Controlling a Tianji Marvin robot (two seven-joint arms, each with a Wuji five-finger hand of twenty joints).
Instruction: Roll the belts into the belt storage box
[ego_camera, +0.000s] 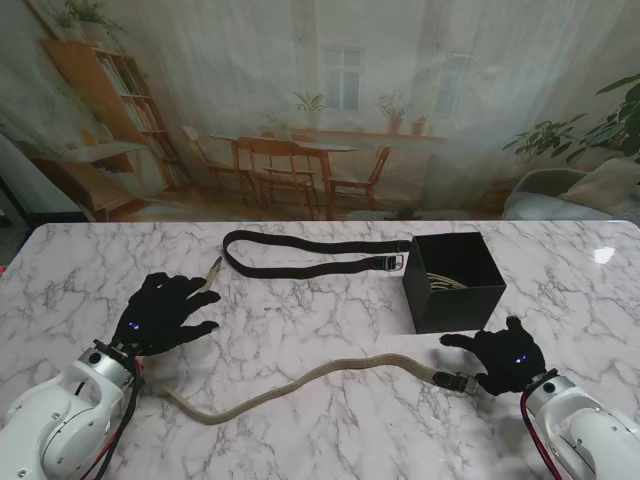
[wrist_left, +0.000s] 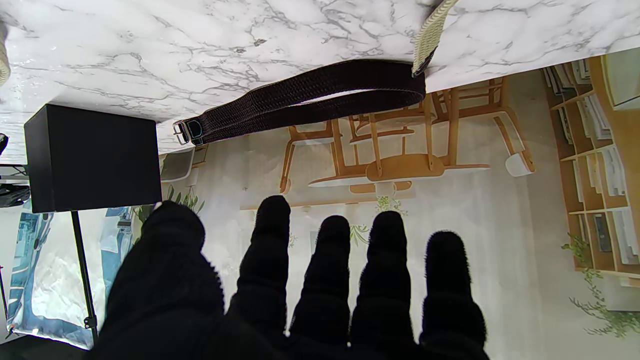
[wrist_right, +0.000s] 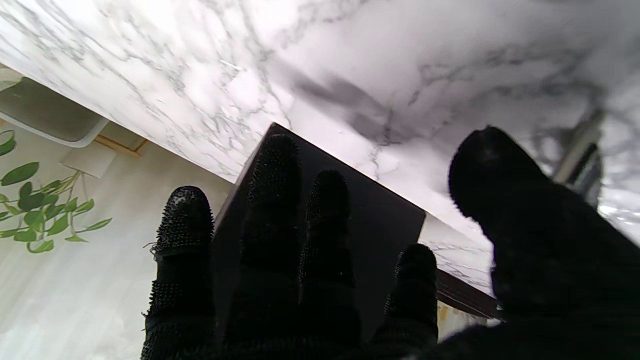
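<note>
A black storage box (ego_camera: 452, 282) stands at the right middle of the marble table, with a coiled beige belt (ego_camera: 443, 279) inside. A dark brown belt (ego_camera: 310, 256) lies folded to its left, buckle (ego_camera: 392, 262) toward the box. A long beige belt (ego_camera: 300, 383) curves across the table nearer to me. Its buckle (ego_camera: 450, 380) lies against my right hand (ego_camera: 508, 360), which is spread flat and open. My left hand (ego_camera: 165, 312) is open with fingers apart over the belt's other end, whose tip (ego_camera: 213, 271) shows past the fingertips. The wrist views show box (wrist_left: 92, 157), brown belt (wrist_left: 310, 95) and box (wrist_right: 380, 220).
The table's far edge (ego_camera: 330, 224) runs just behind the brown belt, with a printed room backdrop beyond it. Bare marble (ego_camera: 320, 320) lies between the two belts and left of the box.
</note>
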